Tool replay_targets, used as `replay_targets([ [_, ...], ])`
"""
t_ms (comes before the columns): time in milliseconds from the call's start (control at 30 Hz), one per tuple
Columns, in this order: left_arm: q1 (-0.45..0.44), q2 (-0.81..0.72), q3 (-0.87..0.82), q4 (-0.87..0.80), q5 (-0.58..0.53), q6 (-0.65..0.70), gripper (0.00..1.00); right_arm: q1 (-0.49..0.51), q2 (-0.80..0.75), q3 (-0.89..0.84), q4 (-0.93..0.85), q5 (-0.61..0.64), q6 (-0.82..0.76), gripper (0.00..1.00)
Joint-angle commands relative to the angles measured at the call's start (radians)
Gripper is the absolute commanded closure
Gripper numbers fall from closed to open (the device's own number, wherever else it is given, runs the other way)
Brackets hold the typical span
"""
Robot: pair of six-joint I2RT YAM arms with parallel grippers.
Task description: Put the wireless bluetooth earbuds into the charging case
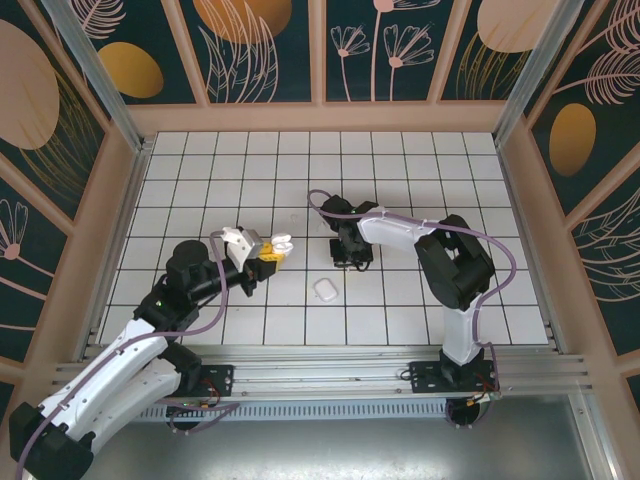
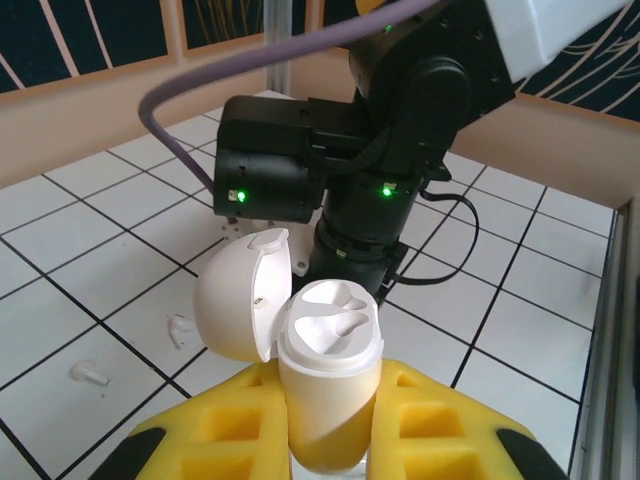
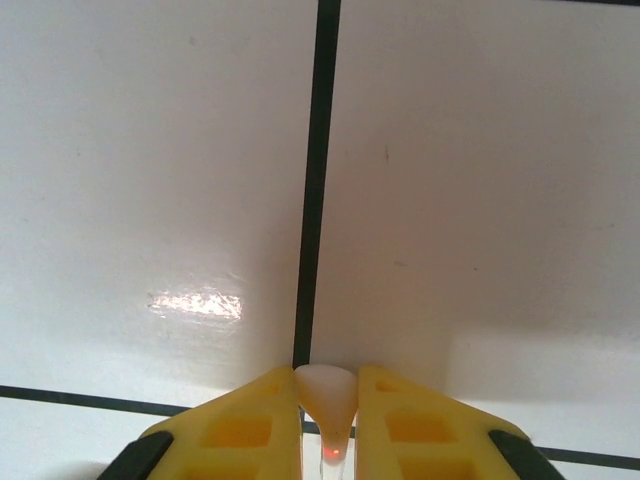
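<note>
Up close, left tool [image 2: 335,440] gripping open charging case [image 2: 330,350], right tool [image 3: 328,420] pinching earbud [image 3: 325,390].

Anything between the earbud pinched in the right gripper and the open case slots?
Nothing visible does. The left gripper holds the charging case with lid swung aside, both slots bare; the right gripper pinches the earbud.

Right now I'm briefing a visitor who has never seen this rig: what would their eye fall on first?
The open charging case, lid flipped back, wells seemingly empty, stands upright in the left hand, low in the left wrist view. The right hand, down at the tiled floor, pinches a small white earbud. Two loose earbuds lie on tiles left of the case.
</note>
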Motion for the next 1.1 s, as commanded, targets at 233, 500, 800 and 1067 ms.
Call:
replay_targets([
  [233,-0.005,0.018,-0.027,0.126,0.145,-0.002,1.00,0.006,-0.105,-0.052,0.069,0.060,-0.014,0.87],
  [500,-0.005,0.048,-0.041,0.228,0.195,-0.061,1.00,0.006,-0.270,-0.091,0.118,0.078,-0.058,0.89],
  [800,-0.004,0.104,-0.045,0.307,0.197,-0.107,1.00,0.006,-0.476,-0.150,0.254,0.040,-0.139,0.92],
  [1067,-0.006,0.187,-0.035,0.404,0.220,-0.154,1.00,0.006,-0.631,-0.199,0.357,-0.012,-0.217,0.92],
])
